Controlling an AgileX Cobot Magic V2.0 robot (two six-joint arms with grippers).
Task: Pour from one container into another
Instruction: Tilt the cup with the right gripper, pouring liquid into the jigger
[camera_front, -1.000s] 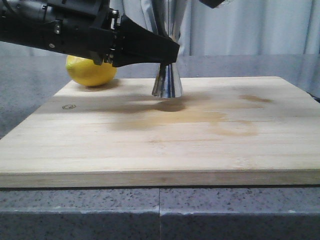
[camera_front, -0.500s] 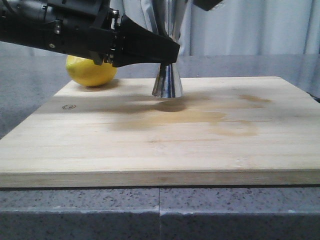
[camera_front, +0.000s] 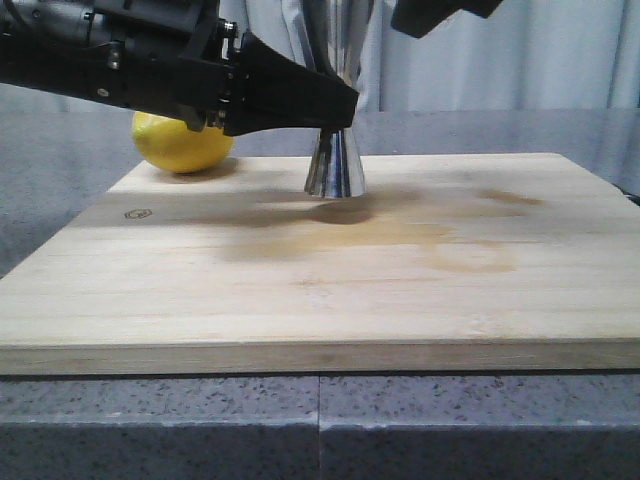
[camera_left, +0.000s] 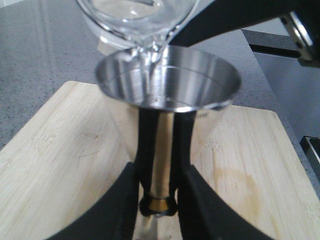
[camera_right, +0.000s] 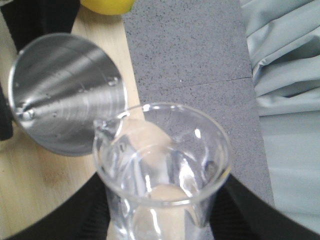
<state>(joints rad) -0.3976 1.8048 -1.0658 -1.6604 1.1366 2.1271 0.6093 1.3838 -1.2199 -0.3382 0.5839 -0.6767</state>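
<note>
Pour under way: right fingers (camera_right: 165, 220) pinch the tilted beaker (camera_right: 162, 165), lip over the jigger (camera_left: 167, 90) pinched by left fingers (camera_left: 159, 200); emptying remains.

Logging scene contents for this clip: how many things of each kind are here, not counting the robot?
Glass beaker: 1
Steel jigger: 1
Lemon: 1
Wooden cutting board: 1
Total: 4
</note>
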